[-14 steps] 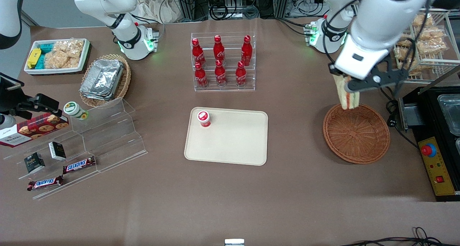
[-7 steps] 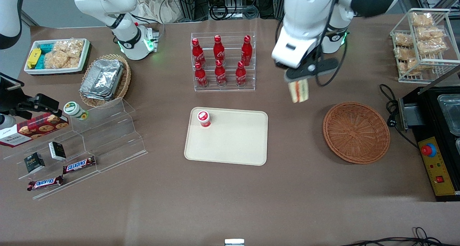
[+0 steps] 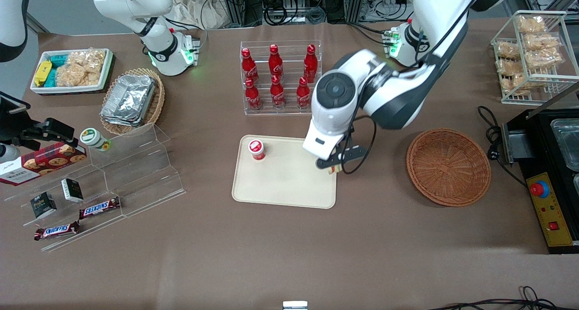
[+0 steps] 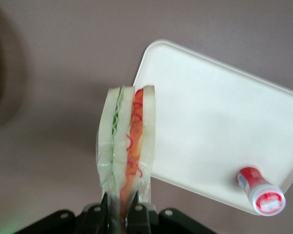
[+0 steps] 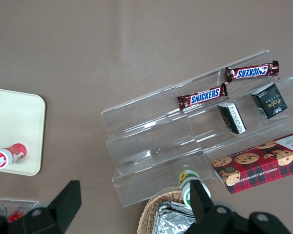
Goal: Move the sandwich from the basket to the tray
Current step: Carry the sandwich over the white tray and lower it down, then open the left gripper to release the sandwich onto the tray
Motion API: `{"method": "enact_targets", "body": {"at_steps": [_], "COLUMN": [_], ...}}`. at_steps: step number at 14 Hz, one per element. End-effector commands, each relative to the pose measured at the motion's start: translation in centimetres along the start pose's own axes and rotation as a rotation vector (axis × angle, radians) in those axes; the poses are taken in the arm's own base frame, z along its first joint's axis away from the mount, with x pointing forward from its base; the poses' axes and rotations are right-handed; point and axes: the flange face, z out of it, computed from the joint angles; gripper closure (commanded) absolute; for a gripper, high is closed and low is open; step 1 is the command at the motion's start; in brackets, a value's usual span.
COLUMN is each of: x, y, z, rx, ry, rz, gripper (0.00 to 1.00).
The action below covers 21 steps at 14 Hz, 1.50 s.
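Front view, reading across: a red-capped bottle stands on the tray, apart from the gripper, which hangs over the tray's edge nearest the basket. The basket lies well apart, empty. The jaws pinch the sandwich by one end. Risk: released here, the wedge could land on the rim and tip onto the table.

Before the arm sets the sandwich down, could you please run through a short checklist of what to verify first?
1. Grip: the gripper is shut on the sandwich: ok.
2. Basket emptied: ok.
3. Position: the gripper hangs over the tray edge nearest the basket, sandwich only partly over it: not ok.
4. Landing spot free of the small red-capped bottle: ok.
5. Sandwich height above the tray: still high: not ok.
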Motion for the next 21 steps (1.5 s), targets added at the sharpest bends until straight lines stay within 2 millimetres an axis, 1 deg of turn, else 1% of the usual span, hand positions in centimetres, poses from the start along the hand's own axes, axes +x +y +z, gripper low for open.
{"method": "enact_targets", "body": {"at_steps": [1, 2, 3, 4, 6, 8, 9, 10, 11, 12, 13, 14, 15, 16, 17, 18, 20, 21], "x": [1.5, 2.0, 2.5, 3.0, 4.5, 4.8, 4.9, 4.9, 4.9, 5.1, 5.2, 5.4, 5.7, 5.9, 6.2, 6.9, 7.2, 7.2], "y": [1.5, 1.8, 2.2, 2.4, 2.3, 3.0, 3.0, 3.1, 3.1, 3.1, 3.0, 2.8, 2.4, 1.7, 0.3, -1.5, -4.3, -6.0], "z": [3.8, 5.1, 7.1, 8.3, 11.7, 13.8, 14.4, 14.8, 14.8, 14.6, 14.1, 13.0, 11.1, 8.2, 5.3, 2.8, -2.8, -4.8], "rx": [-0.009, -0.024, -0.031, -0.037, -0.038, -0.065, -0.07, -0.073, -0.073, -0.076, -0.081, -0.087, -0.093, -0.101, -0.083, -0.063, -0.074, -0.071], "ry": [0.022, 0.028, 0.017, 0.024, 0.031, 0.04, 0.039, 0.035, 0.035, 0.037, 0.043, 0.059, 0.079, 0.109, 0.13, 0.143, 0.194, 0.2], "rz": [-0.016, -0.014, -0.014, -0.017, -0.05, -0.053, -0.054, -0.053, -0.051, -0.054, -0.059, -0.07, -0.1, -0.139, -0.19, -0.245, -0.293, -0.32], "gripper": [1.0, 1.0, 1.0, 1.0, 1.0, 1.0, 1.0, 0.94, 0.8, 0.56, 0.18, 0.03, 0.0, 0.0, 0.0, 0.0, 0.0, 0.0]}}
